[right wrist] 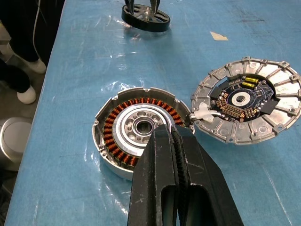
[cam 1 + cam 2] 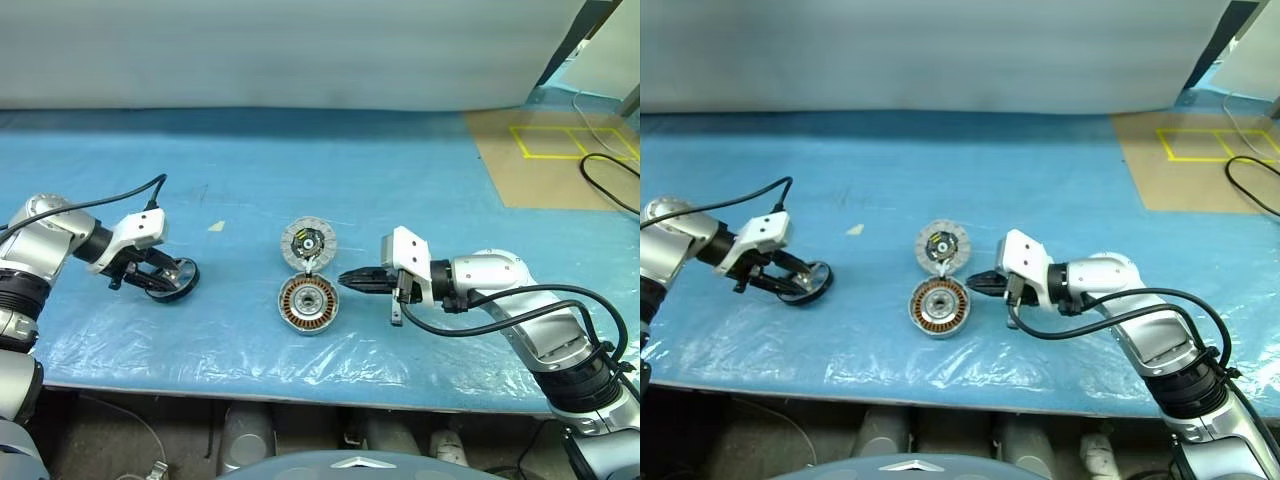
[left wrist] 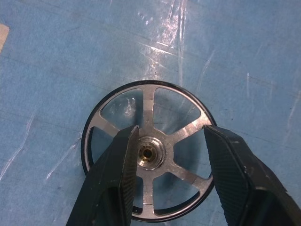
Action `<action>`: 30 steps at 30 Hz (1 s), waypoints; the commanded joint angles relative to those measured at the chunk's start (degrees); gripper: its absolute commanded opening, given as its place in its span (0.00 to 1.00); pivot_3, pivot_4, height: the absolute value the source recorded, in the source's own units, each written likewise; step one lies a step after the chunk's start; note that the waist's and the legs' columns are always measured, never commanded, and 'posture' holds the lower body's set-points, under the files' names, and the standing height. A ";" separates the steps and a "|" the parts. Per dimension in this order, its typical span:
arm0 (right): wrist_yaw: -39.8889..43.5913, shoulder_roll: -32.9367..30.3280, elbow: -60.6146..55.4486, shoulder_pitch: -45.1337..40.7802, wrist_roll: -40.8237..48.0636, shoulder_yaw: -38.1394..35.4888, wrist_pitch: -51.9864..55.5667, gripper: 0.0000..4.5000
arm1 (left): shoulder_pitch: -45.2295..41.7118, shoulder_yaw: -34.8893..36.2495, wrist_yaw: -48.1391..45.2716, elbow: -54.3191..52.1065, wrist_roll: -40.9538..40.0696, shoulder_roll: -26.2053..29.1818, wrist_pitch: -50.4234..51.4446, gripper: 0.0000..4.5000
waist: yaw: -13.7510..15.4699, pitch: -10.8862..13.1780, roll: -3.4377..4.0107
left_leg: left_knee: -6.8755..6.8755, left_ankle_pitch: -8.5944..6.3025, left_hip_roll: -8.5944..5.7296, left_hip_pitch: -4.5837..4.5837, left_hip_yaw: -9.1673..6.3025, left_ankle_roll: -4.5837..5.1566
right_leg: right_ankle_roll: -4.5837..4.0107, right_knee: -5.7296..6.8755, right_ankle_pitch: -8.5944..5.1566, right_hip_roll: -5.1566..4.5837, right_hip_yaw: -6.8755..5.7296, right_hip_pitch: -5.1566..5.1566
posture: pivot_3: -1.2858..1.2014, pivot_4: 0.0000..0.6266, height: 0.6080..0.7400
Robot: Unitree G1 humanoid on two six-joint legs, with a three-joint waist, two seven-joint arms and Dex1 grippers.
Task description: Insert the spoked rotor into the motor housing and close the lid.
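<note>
Left wrist view: left gripper [image 3: 171, 160] half-open, fingers straddling the spoked rotor [image 3: 149, 153] flat on the blue table [image 2: 420, 180], contact unclear. Right gripper [image 1: 175, 141] closed, empty, tip beside the motor housing [image 1: 136, 129], lid [image 1: 247, 106] lying open alongside.

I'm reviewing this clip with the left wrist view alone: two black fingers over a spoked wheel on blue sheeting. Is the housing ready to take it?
Observer: Yes. The motor housing lies open, copper windings bare, with the lid flipped back flat beside it.
Operator: Where is the wheel relative to it?
Observer: The spoked rotor sits apart from the housing, toward the robot's left, on the blue table cover.
Operator: And the other arm?
Observer: The right gripper is shut and empty, its tips at the housing's rim on the robot's right.
Operator: Is my gripper gripping the wheel?
Observer: From above, the left gripper is down at the rotor; contact cannot be told.
</note>
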 commanded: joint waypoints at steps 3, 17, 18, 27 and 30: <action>-0.11 -0.24 -2.21 -0.76 1.38 -1.14 0.74 0.00 | -2.43 2.70 -0.71 2.37 0.81 0.32 -1.48 0.51 | -0.02 0.00 0.00 | 0.00 0.00 0.00 0.00 0.00 0.00 | 0.00 0.00 0.00 0.00 0.00 0.00 | 0.52 0.24 1.00; -0.55 -0.17 -2.25 -0.51 0.68 -0.76 1.00 0.00 | -3.89 2.24 -1.34 5.60 5.27 -0.43 -3.32 0.51 | -0.01 0.00 0.00 | 0.00 0.00 0.01 0.00 0.00 0.00 | 0.00 -0.01 0.00 0.00 0.00 0.00 | 0.52 0.24 1.00; -0.60 -0.17 -2.22 -0.51 0.58 -0.69 0.96 0.00 | -3.91 2.26 -1.29 5.89 5.67 -0.47 -3.63 0.51 | -0.01 0.00 0.00 | 0.00 0.00 0.01 0.00 0.00 0.00 | 0.00 -0.01 0.00 0.00 0.00 0.00 | 0.52 0.24 1.00; -0.84 -0.31 -2.11 -0.65 0.30 -0.39 0.88 0.00 | -3.04 2.13 -1.08 6.49 6.95 -1.94 -4.55 0.51 | 0.01 0.00 0.00 | 0.00 0.00 0.01 -0.01 -0.01 0.00 | 0.00 -0.01 0.00 0.00 0.00 0.00 | 0.52 0.24 1.00; -0.84 -0.42 -2.22 -0.48 0.24 -0.43 0.82 0.00 | -2.67 2.36 -1.46 5.87 6.81 -2.54 -4.00 0.51 | 0.00 0.00 -0.01 | 0.00 0.00 0.01 -0.01 -0.01 0.00 | 0.00 -0.01 0.00 0.00 0.00 0.00 | 0.52 0.24 1.00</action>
